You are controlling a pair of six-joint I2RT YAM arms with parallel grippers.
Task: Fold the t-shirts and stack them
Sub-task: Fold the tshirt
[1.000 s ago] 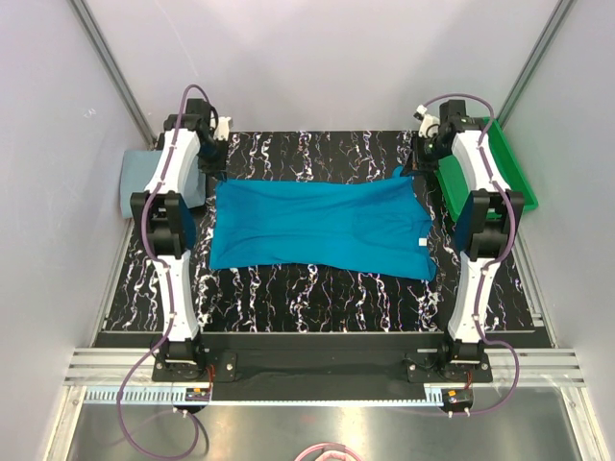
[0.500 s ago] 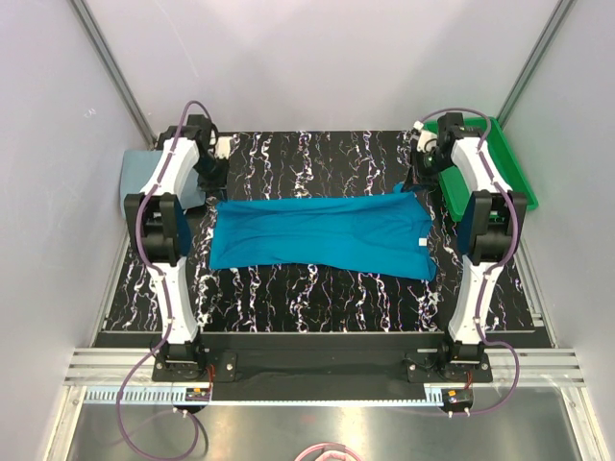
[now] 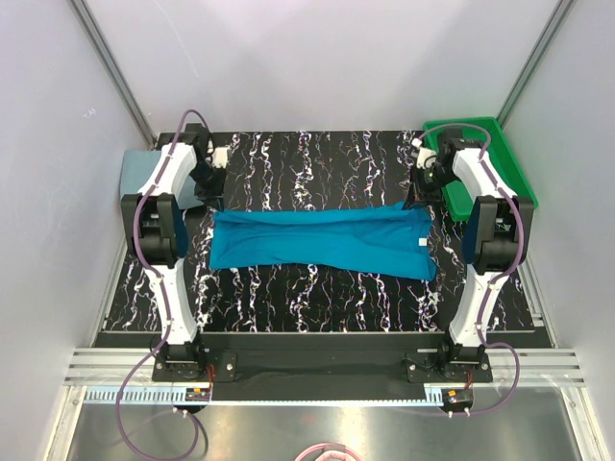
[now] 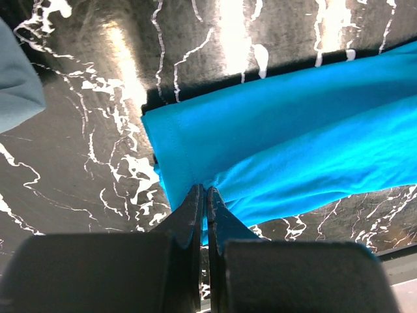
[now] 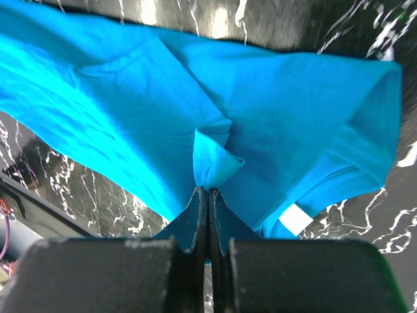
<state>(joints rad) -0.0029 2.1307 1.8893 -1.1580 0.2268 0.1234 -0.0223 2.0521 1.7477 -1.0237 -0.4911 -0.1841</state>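
Bright teal t-shirt point(image 3: 322, 242), long creased band

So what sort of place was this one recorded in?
Most likely a purpose-built robot test booth, not a home or laundry: plain white panel walls with aluminium struts, a black marbled tabletop, and two robot arms bolted side by side at its near edge.

The bright teal-blue cloth t-shirt point(image 3: 322, 240) lies across the middle of the black marbled table point(image 3: 317, 298), stretched from 9 to 3 o'clock. The left gripper point(image 3: 213, 197) pinches its far corner at 10 o'clock, and the right gripper point(image 3: 420, 197) pinches its far corner at 2. The pale grey-blue cloth t-shirt point(image 3: 137, 175) sits at the table's left edge, outside the left gripper. The green rectangular plastic tray point(image 3: 504, 144) lies at 2 o'clock, just beyond the right gripper.
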